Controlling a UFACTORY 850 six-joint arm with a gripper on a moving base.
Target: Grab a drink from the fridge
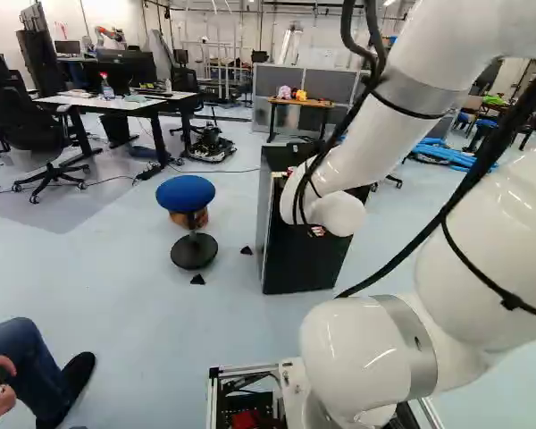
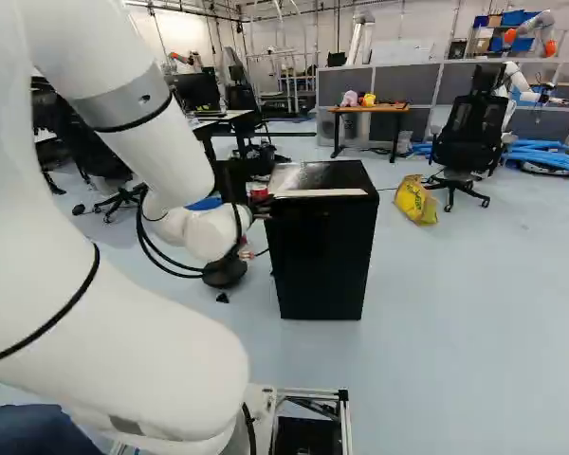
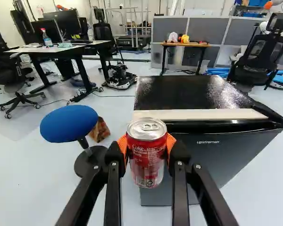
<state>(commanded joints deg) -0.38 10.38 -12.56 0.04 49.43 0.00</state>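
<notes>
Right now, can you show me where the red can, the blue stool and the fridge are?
Red can (image 3: 147, 157): wrist view, on its side, below the lid.
Blue stool (image 3: 70, 123): wrist view, on the middle of its seat.
Fridge (image 3: 184, 93): wrist view, on its shiny black top.

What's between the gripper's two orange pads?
A red drink can, upright, both pads of the gripper against its sides; the wrist view shows it.

Metal can (image 3: 146, 155) — glossy fridge top (image 3: 184, 94)
</notes>
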